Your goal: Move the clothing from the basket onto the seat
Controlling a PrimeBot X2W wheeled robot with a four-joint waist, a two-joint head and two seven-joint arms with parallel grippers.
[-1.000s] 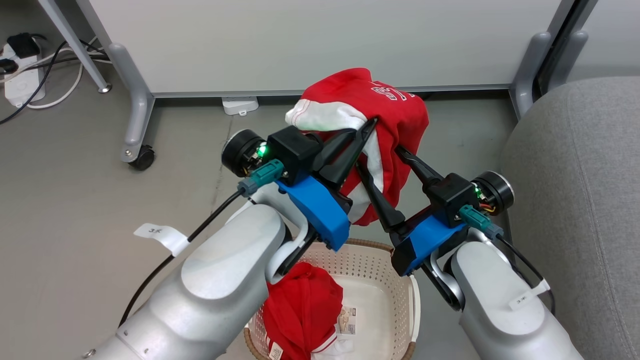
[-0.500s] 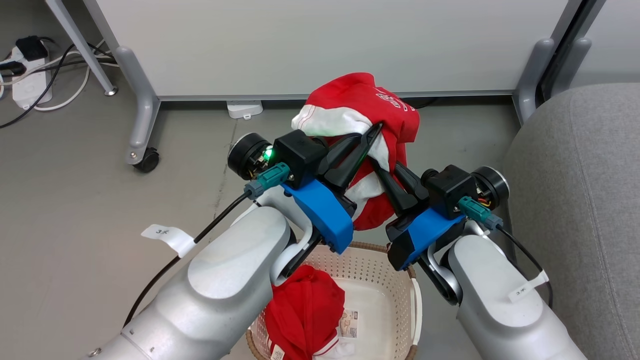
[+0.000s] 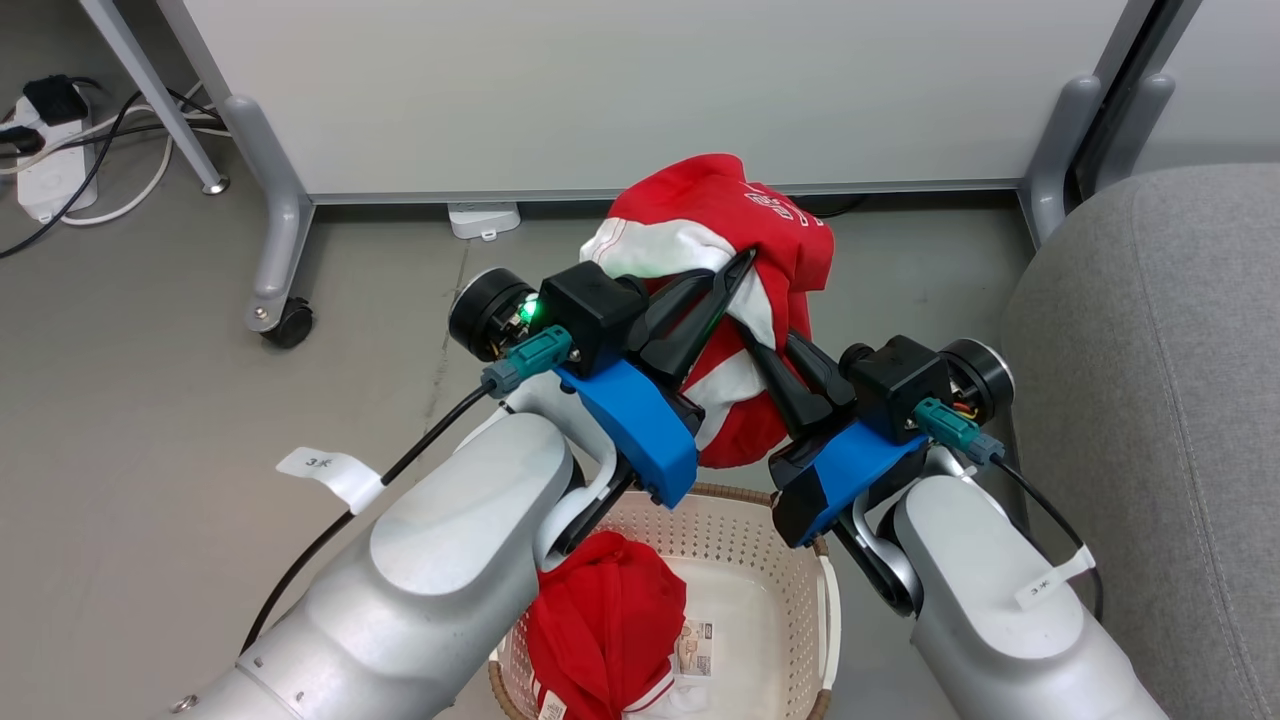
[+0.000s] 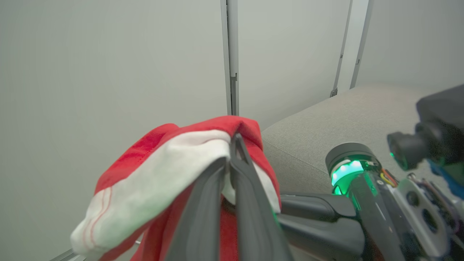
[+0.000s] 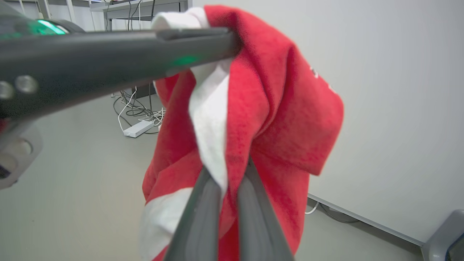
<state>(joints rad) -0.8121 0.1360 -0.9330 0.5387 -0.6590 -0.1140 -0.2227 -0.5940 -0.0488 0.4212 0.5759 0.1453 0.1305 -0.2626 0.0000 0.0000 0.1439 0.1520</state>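
Observation:
A red jersey with white panels [image 3: 770, 230] hangs bunched in the air above the floor, held by both grippers. My left gripper [image 3: 742, 262] is shut on its white upper fold, which the left wrist view shows pinched at the tips [image 4: 233, 145]. My right gripper [image 3: 765, 340] is shut on the cloth lower down, and the jersey [image 5: 282, 119] drapes over its tips [image 5: 228, 174]. A second red jersey [image 3: 600, 630] lies in the cream perforated basket [image 3: 790, 590] below my arms. The grey seat [image 3: 1150, 400] is at the right.
A white partition panel on grey legs with a caster [image 3: 288, 325] stands behind the jersey. A white power strip with cables [image 3: 45, 180] lies on the floor at the far left. Bare grey floor stretches to the left of the basket.
My right gripper has gone from open to shut on the hanging jersey. The left gripper keeps its hold.

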